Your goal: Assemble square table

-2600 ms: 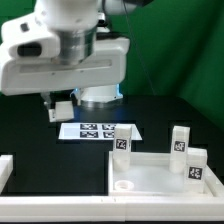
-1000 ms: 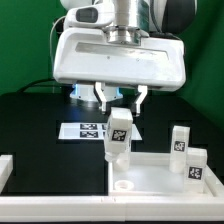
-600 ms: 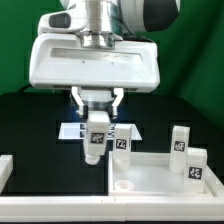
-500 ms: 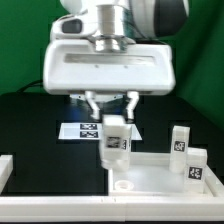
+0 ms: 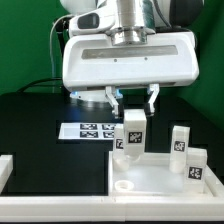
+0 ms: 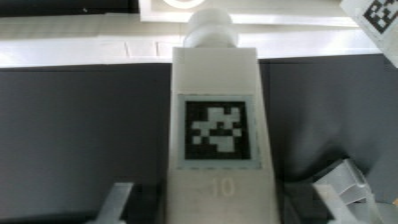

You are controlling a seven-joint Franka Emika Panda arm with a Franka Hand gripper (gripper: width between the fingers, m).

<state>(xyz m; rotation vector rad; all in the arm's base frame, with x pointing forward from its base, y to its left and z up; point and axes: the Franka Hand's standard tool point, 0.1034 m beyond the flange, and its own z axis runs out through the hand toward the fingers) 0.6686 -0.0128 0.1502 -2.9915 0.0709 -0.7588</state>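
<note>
In the exterior view, a strip of white rail is being shown along the nearest edge of the black table, with a short white piece standing at the exterior view's left. Just behind the rail, the square table slab is lying flat with its raised rim upward, and a round socket is being shown in its near corner. On the slab's side toward the exterior view's right, a tagged leg block is standing upright, and a second tagged leg block is standing just behind it. Above the slab's far corner, a third leg block is being held upright, clear of the slab, by the gripper; the jaws are being kept partly closed on the block's upper end, one finger on each side. In the wrist view the same leg block is being shown lengthwise with its black-white tag facing the camera, a peg at its far end, and the finger pads pressed against its flanks. Farther back, the marker board is lying flat on the table, partly hidden behind the held block. A green backdrop is being shown behind everything.
</note>
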